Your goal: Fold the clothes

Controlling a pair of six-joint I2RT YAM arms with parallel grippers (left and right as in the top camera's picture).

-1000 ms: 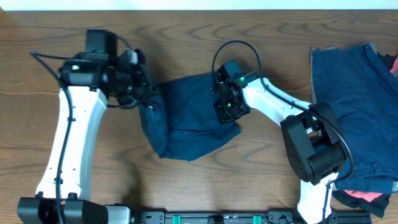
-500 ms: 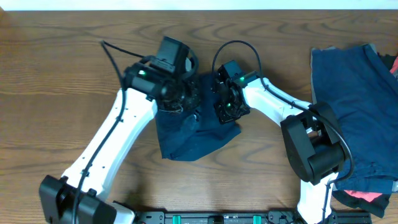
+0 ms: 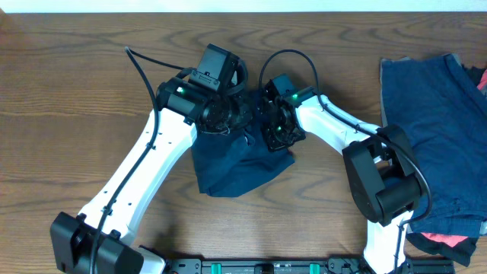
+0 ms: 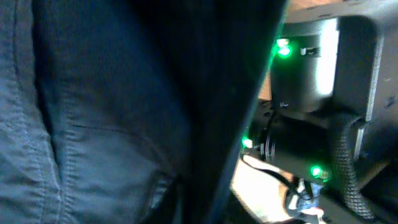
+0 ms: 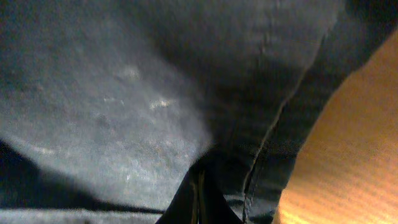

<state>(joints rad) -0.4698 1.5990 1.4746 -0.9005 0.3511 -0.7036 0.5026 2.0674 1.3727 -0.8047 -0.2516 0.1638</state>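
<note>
Moved: left gripper has edged toward 3 o'clock and is now just beside the right gripper.
Navy garment: soft, rumpled, doubled over at the centre of the counter, tapering toward 7 o'clock.
Pile: flat blue cloth at 3 o'clock, with a red-pink scrap beneath.
Wrist views: stitched seams and fine weave; the left one also shows the right arm, green-lit.
Grip: cloth hides the left gripper, so cannot tell; the right one is closed.
</note>
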